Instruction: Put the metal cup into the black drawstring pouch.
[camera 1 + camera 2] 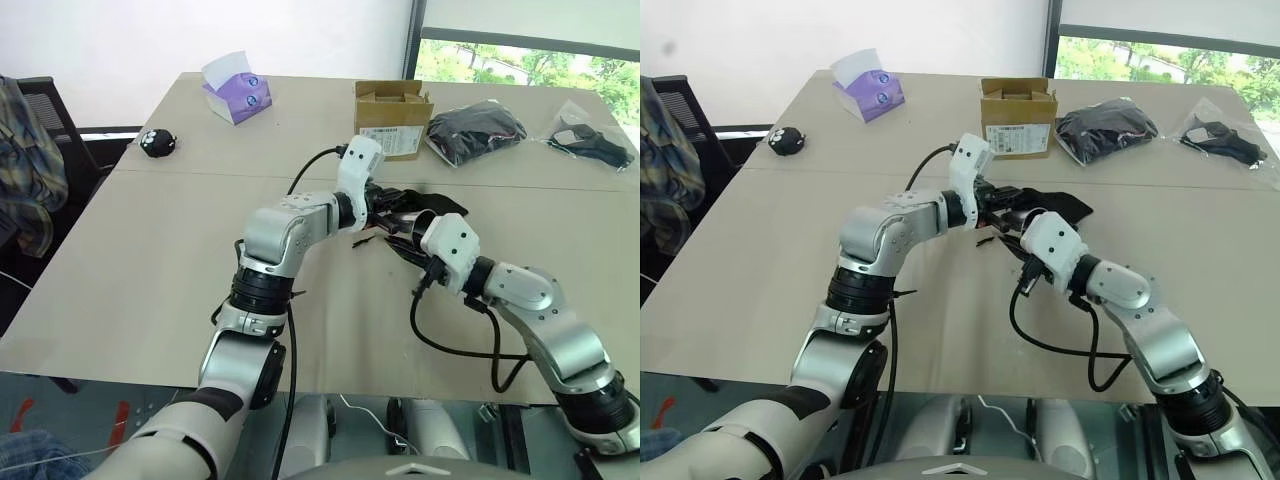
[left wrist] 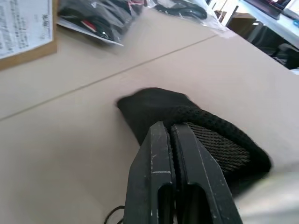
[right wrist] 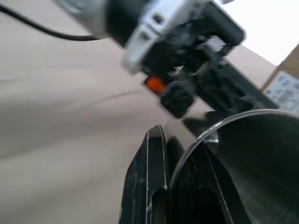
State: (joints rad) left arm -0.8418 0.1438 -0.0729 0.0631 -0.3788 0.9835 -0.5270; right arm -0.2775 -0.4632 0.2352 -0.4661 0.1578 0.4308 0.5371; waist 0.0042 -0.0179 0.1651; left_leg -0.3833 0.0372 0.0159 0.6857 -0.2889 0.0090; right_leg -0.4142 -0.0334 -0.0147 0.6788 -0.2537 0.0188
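The metal cup (image 3: 252, 163) sat clamped at its rim in the right gripper (image 3: 180, 154), one black finger outside the steel wall and the other inside the mouth, the jaws nearly closed on the thin rim. Just ahead of it, over the middle of the beige table (image 1: 180, 270), the left gripper (image 2: 170, 135) had its two fingers pressed together on an edge of the black drawstring pouch (image 2: 187, 121), which lay dark and partly lifted off the tabletop, a mesh panel showing along one side. In the head views the two wrists met close together, the left gripper (image 1: 385, 205) just beyond the right gripper (image 1: 415, 235), with the pouch (image 1: 440, 203) spreading out behind them toward the far right. Farther back on the table stood an open cardboard box (image 1: 392, 120) with a white label, and beside it on the right a black bundle in clear plastic wrap (image 1: 475, 130), then a second clear bag (image 1: 590, 135) near the corner. On the far left lay a purple tissue pack (image 1: 236, 90) and a small round black lump (image 1: 157, 143).
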